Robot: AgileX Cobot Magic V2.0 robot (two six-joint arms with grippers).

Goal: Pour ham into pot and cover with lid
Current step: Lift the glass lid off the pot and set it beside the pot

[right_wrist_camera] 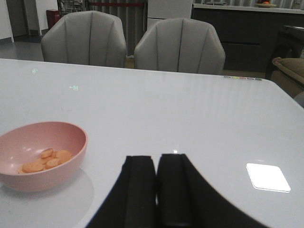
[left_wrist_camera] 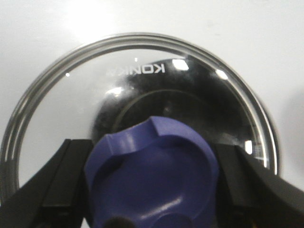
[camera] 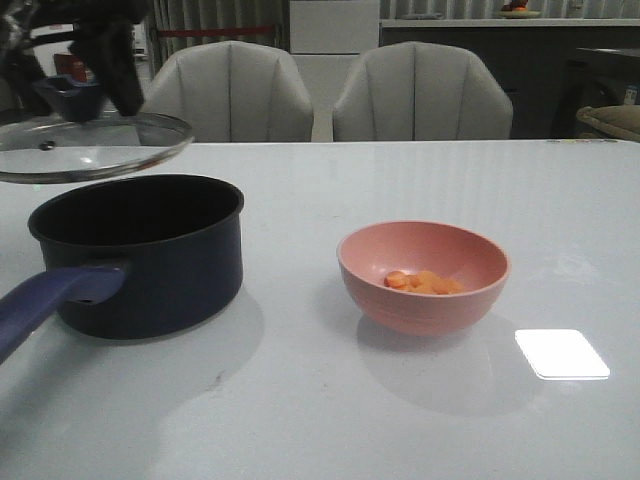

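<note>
The dark navy pot [camera: 150, 260] stands at the table's left, its blue-purple handle [camera: 45, 300] pointing toward the front left. My left gripper [camera: 85, 95] is shut on the blue-purple knob [left_wrist_camera: 152, 175] of the glass lid [camera: 90, 145] and holds it tilted in the air above the pot's far left rim. The lid's glass [left_wrist_camera: 142, 90] fills the left wrist view. The orange ham chunks [camera: 422, 283] lie in the pink bowl [camera: 423, 275] at mid-table, also in the right wrist view [right_wrist_camera: 47, 160]. My right gripper [right_wrist_camera: 156, 164] is shut and empty, apart from the bowl [right_wrist_camera: 40, 154], and does not show in the front view.
Two grey chairs [camera: 330, 90] stand behind the table's far edge. A bright window reflection [camera: 562, 353] lies on the white tabletop right of the bowl. A dark counter runs along the back wall.
</note>
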